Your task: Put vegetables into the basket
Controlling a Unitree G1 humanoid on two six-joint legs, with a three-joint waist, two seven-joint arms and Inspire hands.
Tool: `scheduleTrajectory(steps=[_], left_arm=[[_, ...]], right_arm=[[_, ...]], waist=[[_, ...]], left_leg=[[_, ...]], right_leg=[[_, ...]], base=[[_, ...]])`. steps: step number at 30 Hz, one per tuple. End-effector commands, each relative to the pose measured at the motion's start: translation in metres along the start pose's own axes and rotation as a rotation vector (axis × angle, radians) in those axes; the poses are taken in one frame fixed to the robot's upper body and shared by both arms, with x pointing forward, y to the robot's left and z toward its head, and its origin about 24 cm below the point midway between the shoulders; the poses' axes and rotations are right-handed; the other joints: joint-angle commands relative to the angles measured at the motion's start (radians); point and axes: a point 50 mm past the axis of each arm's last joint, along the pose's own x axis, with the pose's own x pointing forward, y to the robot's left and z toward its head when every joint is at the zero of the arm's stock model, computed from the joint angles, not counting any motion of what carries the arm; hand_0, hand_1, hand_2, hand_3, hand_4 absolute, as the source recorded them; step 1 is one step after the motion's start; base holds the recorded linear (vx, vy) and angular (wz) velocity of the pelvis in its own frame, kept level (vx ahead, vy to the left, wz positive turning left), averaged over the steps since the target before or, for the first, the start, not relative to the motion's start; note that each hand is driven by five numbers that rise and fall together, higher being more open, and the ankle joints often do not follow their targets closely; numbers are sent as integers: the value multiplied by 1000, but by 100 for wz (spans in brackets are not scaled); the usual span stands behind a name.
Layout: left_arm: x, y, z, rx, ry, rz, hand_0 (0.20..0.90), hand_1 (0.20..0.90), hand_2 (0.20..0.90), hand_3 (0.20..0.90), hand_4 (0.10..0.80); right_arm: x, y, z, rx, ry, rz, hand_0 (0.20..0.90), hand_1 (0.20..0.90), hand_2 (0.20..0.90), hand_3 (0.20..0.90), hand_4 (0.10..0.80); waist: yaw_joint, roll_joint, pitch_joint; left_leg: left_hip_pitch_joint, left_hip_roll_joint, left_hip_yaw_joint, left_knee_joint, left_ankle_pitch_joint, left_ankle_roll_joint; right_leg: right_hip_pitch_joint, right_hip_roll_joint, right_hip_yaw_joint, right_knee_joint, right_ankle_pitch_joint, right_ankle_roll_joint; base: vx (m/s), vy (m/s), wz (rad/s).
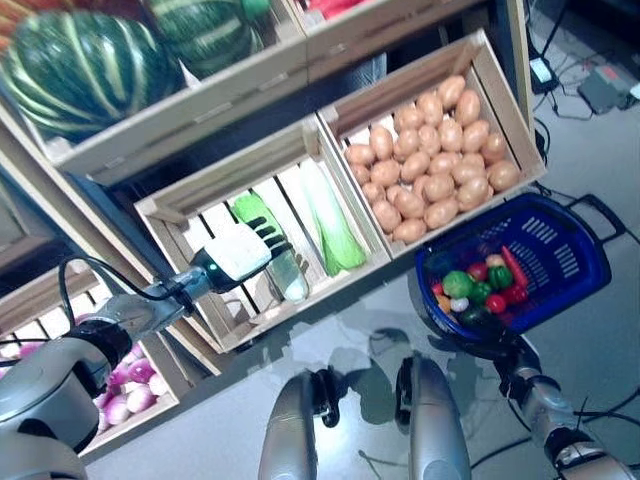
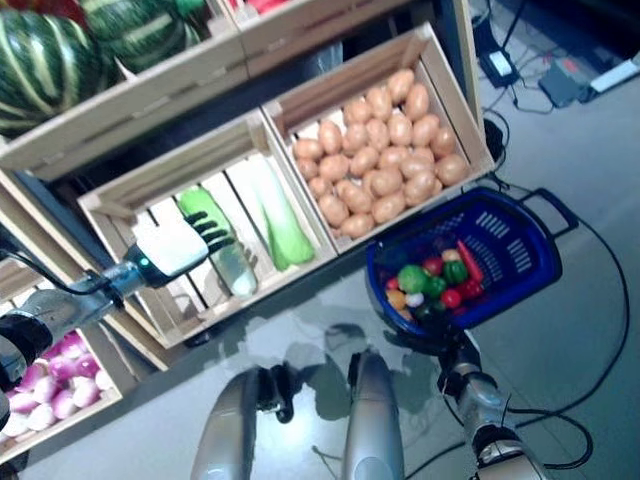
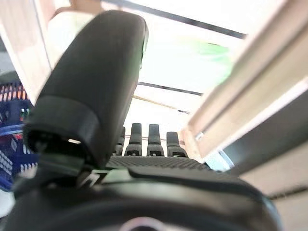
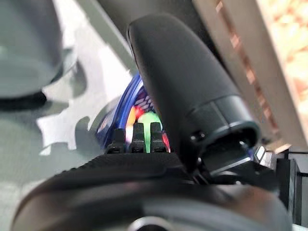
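floor [image 1: 600, 350] of smooth grey lies nearest, and on it sits the basket [image 1: 575, 262], a blue plastic one with slotted walls and a black loop handle lying out to its far side. it holds a heap of small glossy vegetables [image 1: 480, 285] in red, green, orange and white. the right hand [image 2: 447, 352] is at the basket's near rim; its wrist view shows the fingers [image 4: 137, 137] open over the blue edge, not gripping the rim.

beyond stands a shelf of pale slatted wooden crates. the left hand [image 1: 248, 248], white-backed with dark fingers, reaches into the middle crate [image 1: 175, 205]. its fingers run straight and side by side above a long green vegetable [image 1: 270, 240] lying on the slats, and whether they touch it cannot be told. beside this vegetable, apart from it, lies a long pale green leafy vegetable [image 1: 332, 225], tapered toward one end.

the next crate toward the robot's right is packed with smooth tan oval potatoes [image 1: 432, 150], piled close together. low on the left, another crate shows round pink and white bulbs [image 1: 125, 390].

farthest up, the upper shelf carries large ribbed squashes [image 1: 85, 70], dark green with pale stripes.
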Motion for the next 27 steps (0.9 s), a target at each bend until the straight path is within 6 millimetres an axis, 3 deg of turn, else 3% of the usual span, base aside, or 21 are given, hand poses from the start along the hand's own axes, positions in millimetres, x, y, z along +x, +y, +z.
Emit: scheduleTrajectory(steps=[1, 8, 18, 27], left_arm=[[0, 48, -68, 71, 246, 211, 900, 900, 900, 900, 800], [2, 61, -81, 126, 229, 240, 900, 900, 900, 900, 800], [1, 59, -91, 135, 196, 5, 900, 900, 900, 900, 800], [4, 64, -92, 193, 116, -21, 900, 900, 900, 900, 800]], right_arm=[[5, -11, 47, 55, -182, 25, 900, 900, 900, 900, 800], [14, -1, 73, 97, -229, 61, 900, 900, 900, 900, 800], [15, -14, 111, 151, -311, 43, 900, 900, 900, 900, 800], [15, -16, 137, 177, -388, 57, 900, 900, 900, 900, 800]], waist=[[6, 17, -33], [11, 6, -22], [12, -9, -10], [15, -19, -25]], left_leg=[[8, -12, 24, 42, -179, 64], [-149, 2, -12, 214, -225, 69], [-368, 20, -58, 436, -273, 84], [-517, 20, -83, 544, -296, 101]], right_leg=[[11, -14, 32, -23, -18, -25], [-130, -11, 39, 126, -66, -37], [-325, 0, 42, 335, -123, -46], [-470, 19, 55, 442, -135, -48]], base=[[-86, -8, 4], [-56, 5, 3], [-6, 8, -1], [5, -9, -3]])
